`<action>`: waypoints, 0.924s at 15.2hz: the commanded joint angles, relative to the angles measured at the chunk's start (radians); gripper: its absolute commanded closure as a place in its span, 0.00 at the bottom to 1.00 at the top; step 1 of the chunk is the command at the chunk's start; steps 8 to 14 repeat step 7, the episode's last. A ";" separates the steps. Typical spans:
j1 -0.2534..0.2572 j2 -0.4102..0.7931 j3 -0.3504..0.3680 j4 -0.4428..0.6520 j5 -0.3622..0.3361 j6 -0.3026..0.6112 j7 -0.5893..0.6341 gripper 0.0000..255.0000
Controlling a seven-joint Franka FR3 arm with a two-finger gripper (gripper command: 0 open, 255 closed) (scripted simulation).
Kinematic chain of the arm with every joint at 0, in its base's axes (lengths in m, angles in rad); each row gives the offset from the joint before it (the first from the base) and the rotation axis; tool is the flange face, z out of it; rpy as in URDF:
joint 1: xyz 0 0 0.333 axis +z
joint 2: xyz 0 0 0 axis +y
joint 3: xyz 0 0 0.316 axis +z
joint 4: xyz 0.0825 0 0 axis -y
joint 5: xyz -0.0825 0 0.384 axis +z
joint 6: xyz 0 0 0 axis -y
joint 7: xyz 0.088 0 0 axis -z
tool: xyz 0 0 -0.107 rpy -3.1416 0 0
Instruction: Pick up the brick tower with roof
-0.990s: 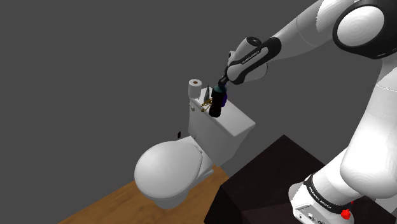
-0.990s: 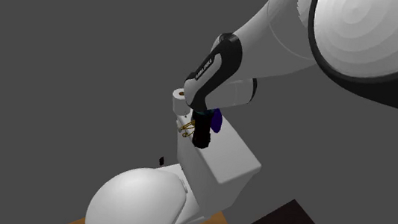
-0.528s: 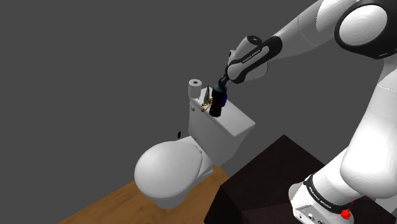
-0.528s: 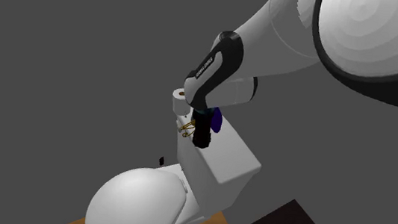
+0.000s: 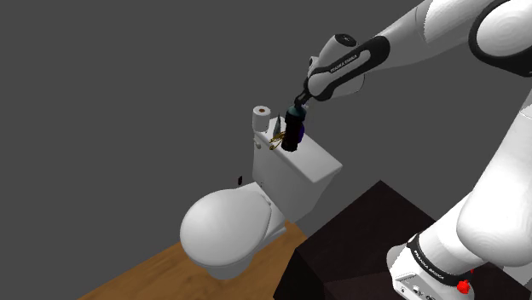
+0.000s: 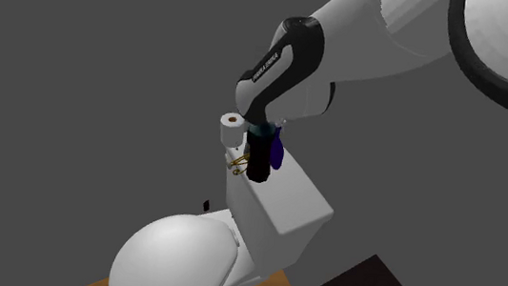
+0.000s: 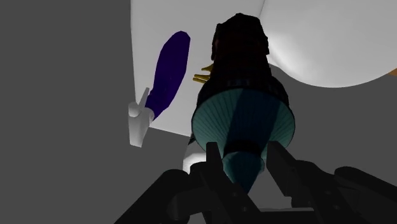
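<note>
The tower [image 7: 240, 76] has a dark brick body and a teal cone roof [image 7: 243, 121]. My gripper [image 7: 245, 167] is shut on the roof's tip, one black finger on each side. In the shoulder view the tower [image 5: 292, 138] hangs upright from the gripper [image 5: 297, 113], its foot just above the lid of the white toilet tank [image 5: 300, 175]. The second exterior view shows the tower [image 6: 260, 163] under the gripper [image 6: 261, 134], above the tank [image 6: 279, 209].
Beside the tower on the tank lid are a purple object [image 6: 278, 154], a small gold thing [image 5: 275, 141] and a toilet paper roll [image 5: 262, 118]. The closed toilet seat [image 5: 223, 226] lies below, on a wooden floor [image 5: 149, 277]. The dark stand [image 5: 358, 247] is near.
The arm's wrist has risen, and the tower has gone up a little with the gripper. The other things on the tank lid have stayed in place.
</note>
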 commanded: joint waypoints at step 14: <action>0.005 -0.057 -0.007 0.020 -0.012 -0.075 0.005 1.00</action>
